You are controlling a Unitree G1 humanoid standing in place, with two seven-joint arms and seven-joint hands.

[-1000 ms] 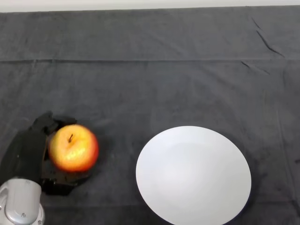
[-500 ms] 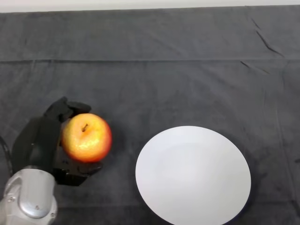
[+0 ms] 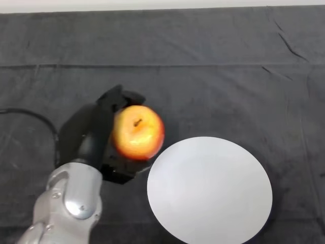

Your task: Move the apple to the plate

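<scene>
Head view: robot hand (image 3: 94, 137) seemingly clasps apple (image 3: 137, 132).

Surfaces: mostly matt, one waxy fruit, one metallic-looking arm shell.
Cloth (image 3: 213, 46) is dark grey fabric, matt, slightly fuzzy, with creases and a fold line across the far side. Plate (image 3: 213, 203) is white, smooth, even finish, no pattern; material can't be told. Apple (image 3: 138, 132) has smooth waxy red-yellow skin with a soft sheen. Left hand (image 3: 89, 137) looks like matt black plastic. Arm (image 3: 71, 203) is smooth silver-grey, satin, light highlights.
</scene>
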